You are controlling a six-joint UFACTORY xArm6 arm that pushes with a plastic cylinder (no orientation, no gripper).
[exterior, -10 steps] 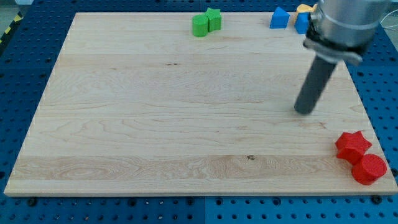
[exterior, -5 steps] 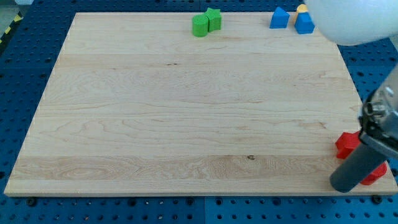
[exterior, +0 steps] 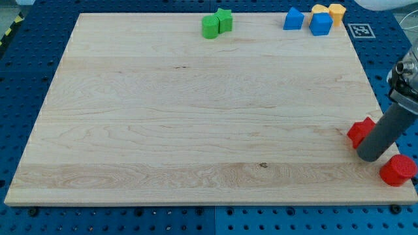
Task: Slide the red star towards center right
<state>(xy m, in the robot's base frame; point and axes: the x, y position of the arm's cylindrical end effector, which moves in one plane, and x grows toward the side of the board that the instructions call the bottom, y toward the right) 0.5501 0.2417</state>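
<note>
The red star (exterior: 360, 131) lies near the board's right edge, below the middle, partly hidden behind my rod. My tip (exterior: 369, 156) rests on the board right against the star's lower right side, between it and the red cylinder (exterior: 398, 170). The red cylinder sits at the board's bottom right corner, apart from the star.
A green cylinder (exterior: 209, 27) and green star (exterior: 225, 19) touch at the top edge's middle. Two blue blocks (exterior: 293, 19) (exterior: 320, 24) and two yellow-orange blocks (exterior: 336, 10) cluster at the top right. The wooden board (exterior: 196, 111) ends just right of the red blocks.
My tip moved from mid right down past the red blocks, then up between them. The red star shifted up and left; the red cylinder slid right, away from the star.
</note>
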